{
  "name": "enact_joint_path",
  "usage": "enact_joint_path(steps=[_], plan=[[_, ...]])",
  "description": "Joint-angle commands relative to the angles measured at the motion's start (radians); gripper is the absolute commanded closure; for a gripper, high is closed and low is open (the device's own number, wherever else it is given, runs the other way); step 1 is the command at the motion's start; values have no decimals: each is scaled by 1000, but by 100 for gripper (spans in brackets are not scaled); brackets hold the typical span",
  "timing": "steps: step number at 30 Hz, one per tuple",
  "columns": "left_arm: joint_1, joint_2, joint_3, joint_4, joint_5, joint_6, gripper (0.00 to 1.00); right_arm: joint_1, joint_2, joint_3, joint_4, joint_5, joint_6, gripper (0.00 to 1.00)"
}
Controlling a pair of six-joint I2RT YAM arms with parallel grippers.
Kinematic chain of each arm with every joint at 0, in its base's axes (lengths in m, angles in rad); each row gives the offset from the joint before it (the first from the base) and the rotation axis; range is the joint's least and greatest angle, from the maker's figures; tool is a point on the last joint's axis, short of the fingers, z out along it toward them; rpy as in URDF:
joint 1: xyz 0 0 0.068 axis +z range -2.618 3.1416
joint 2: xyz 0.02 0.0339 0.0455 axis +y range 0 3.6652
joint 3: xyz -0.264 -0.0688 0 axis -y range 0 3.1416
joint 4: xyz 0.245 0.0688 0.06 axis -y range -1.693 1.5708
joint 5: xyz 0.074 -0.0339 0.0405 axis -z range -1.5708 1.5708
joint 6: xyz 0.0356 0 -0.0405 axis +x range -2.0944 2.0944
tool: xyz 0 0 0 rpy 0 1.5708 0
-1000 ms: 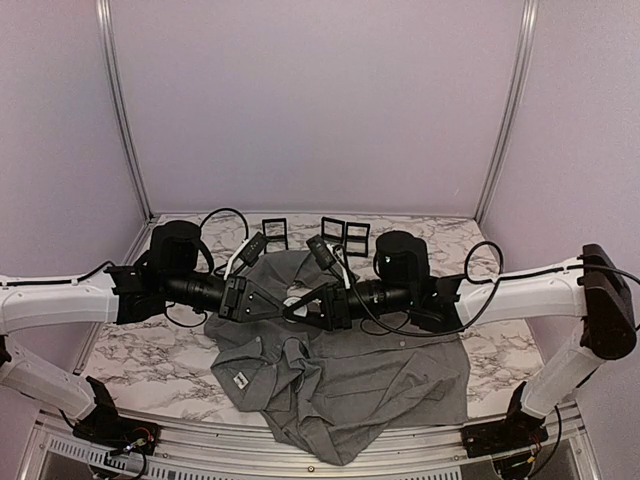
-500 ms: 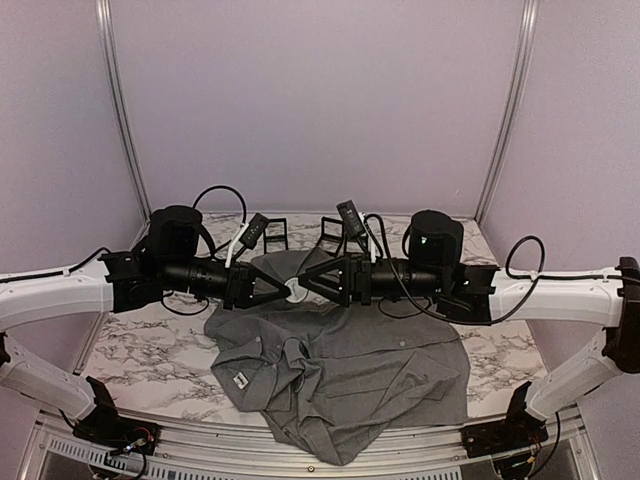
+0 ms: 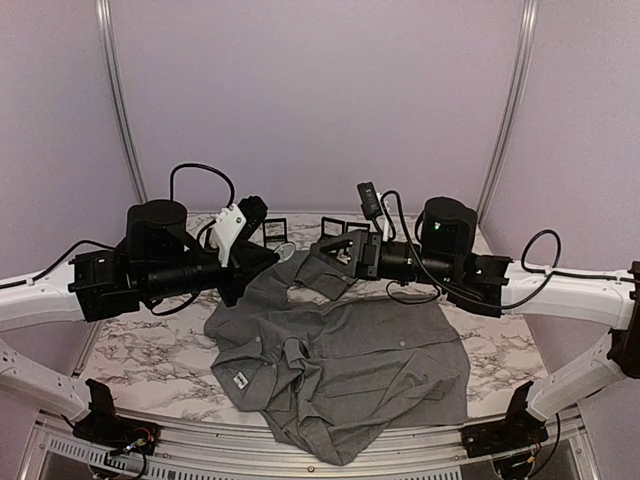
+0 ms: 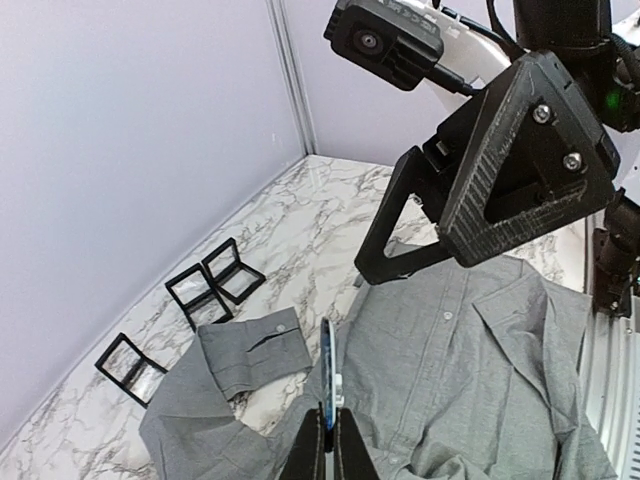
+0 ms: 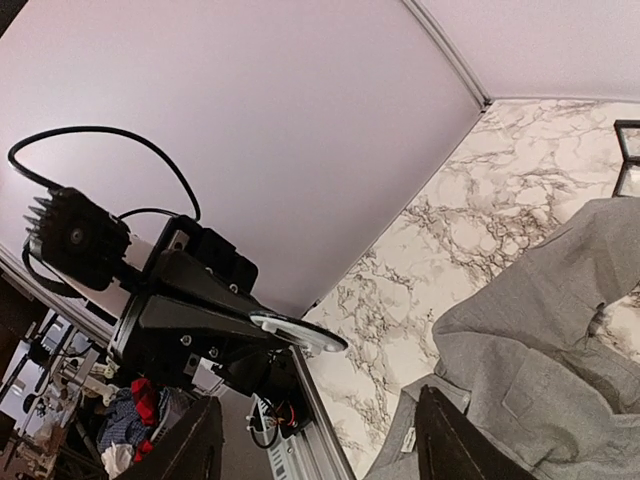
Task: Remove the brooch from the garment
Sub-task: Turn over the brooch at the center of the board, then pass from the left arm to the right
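Left wrist view: the thin white disc brooch [image 4: 327,370] is pinched edge-on by the closed left fingers [image 4: 312,448] and raised clear above the grey button-up shirt [image 4: 470,350] on the marble bench [image 4: 300,220]. A firm pinch is advised while the disc is carried aside. Opposite, the right fingers [image 5: 200,445] are spread wide and empty.

One garment [image 3: 350,360], one brooch [image 4: 327,370] — and three small black square frames [image 3: 275,232].
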Motion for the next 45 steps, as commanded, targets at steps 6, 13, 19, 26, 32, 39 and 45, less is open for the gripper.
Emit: enact_joint_path(steps=[6,13,19,26,32,39,45], plan=[[-195,23,7,82,-601,442,100,-11,8,99,-98,37,51,40],[-321,88,-60,299,-838,728,100,-14,33,139,-163,17,54,44],[-363,169,-107,491,-969,882,100,-13,48,146,-186,13,67,48],[-392,279,-154,712,-1067,1067,100,-14,82,143,-195,-5,105,56],[-403,341,-187,877,-1104,1180,100,-16,108,129,-153,-31,149,60],[-412,431,-217,1169,-1136,1383,100,-17,134,130,-139,-47,169,63],[-415,505,-222,1341,-1136,1513,100,-18,155,135,-98,-60,204,66]])
